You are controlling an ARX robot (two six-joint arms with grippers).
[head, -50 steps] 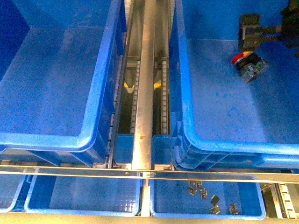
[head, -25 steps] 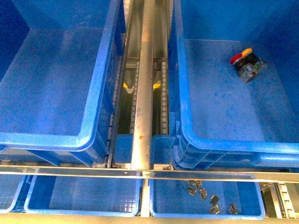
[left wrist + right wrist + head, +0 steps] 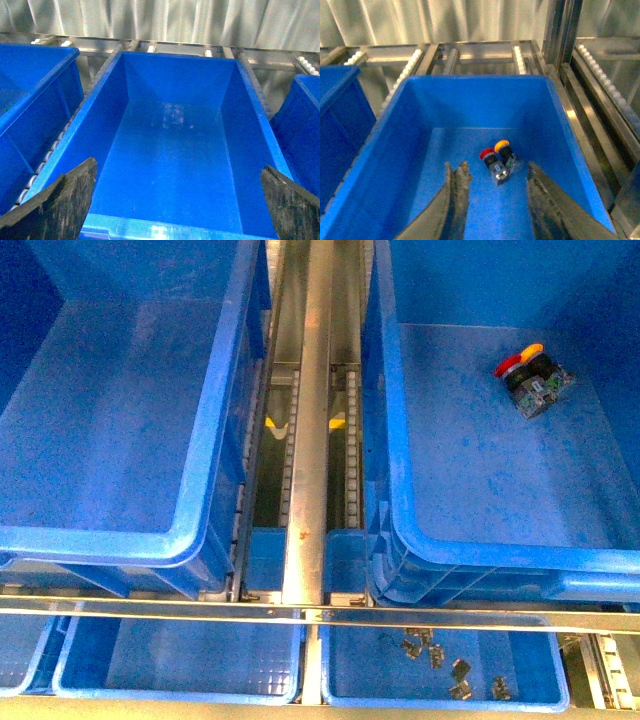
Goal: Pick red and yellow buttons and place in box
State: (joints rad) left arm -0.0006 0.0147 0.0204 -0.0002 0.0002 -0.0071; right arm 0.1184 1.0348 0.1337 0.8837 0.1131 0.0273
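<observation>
gone from the front view, right gripper [image 3: 492,200] spread above buttons [image 3: 530,379] in box [image 3: 400,510] — left gripper [image 3: 175,200] spread, tips in view.

Right deep blue plastic bin [image 3: 400,480]: right of the central metal rail [image 3: 308,440].
Left deep blue plastic bin [image 3: 215,440]: left of that rail, opposite the right bin.
Red and yellow push buttons [image 3: 530,378]: side by side on the right bin's floor, near its far right corner.
Shallow blue plastic trays [image 3: 180,690]: nearest the camera, below both bins.
Small grey metal clips [image 3: 440,660]: scattered in the right tray.
</observation>
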